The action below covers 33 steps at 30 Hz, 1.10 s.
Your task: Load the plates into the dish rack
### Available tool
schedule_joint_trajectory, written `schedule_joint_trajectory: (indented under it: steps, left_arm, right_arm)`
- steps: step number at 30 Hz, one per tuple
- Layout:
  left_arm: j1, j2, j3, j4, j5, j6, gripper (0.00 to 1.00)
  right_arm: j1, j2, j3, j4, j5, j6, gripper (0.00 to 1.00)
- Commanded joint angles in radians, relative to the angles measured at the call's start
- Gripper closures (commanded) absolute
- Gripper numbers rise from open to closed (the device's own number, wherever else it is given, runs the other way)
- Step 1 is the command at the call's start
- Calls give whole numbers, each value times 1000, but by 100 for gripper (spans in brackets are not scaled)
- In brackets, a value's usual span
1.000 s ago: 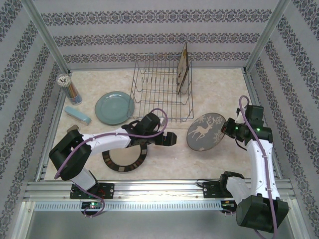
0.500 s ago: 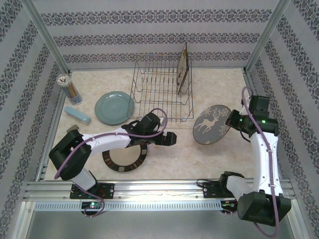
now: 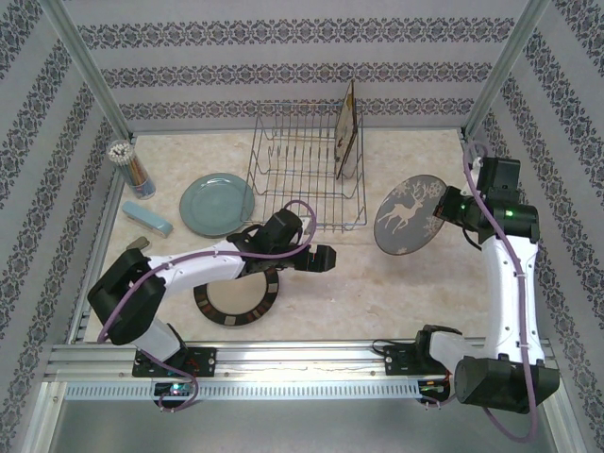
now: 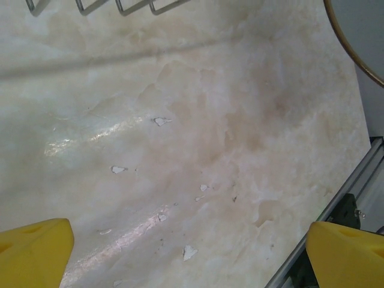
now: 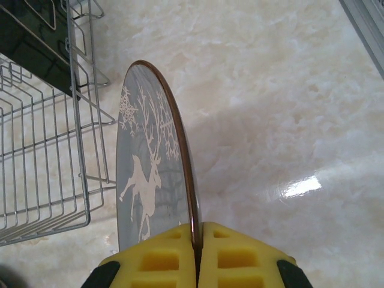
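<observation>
I am holding the grey reindeer plate in my right gripper, whose yellow pads are pressing together on the plate's brown rim at its near edge. In the right wrist view the right gripper is pinching that rim, and the reindeer plate is standing on edge with its decorated face turned toward the dish rack. The plate is hanging above the table, just beside the right end of the dish rack and outside its wires. The square floral plate is standing upright in the tines at the rack's far right corner. The light-blue plate is lying flat on the table to the left of the rack, close to its left end. The dark-brown-rimmed plate is lying flat near the front, partly under my left arm. My left gripper is hovering low in front of the rack, between the brown-rimmed plate and the reindeer plate. In the left wrist view the left gripper is spreading wide, gripping nothing, with its yellow fingertips far apart over bare marbled table.
</observation>
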Motion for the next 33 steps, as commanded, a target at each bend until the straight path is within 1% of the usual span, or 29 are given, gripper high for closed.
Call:
schedule_joint_trajectory:
  steps: [1,13,21,27,33]
  left_arm:
    - [16,-41,35,-34,13,2,0]
    - [34,-82,28,-37,15,1,0]
    - [45,-91,15,-37,16,2,0]
    - [51,-104,11,-36,13,1,0]
    - [58,-120,2,-37,12,2,0]
  right_arm:
    - [20,5,81,43,7,-7,100]
    - [78,66,235,2,50,-21,100]
    - [119,105,300,-8,73,-21,100]
    - [163,138,355,-14,92,-18,100]
    - [228,183,409,-12,119,-14,100]
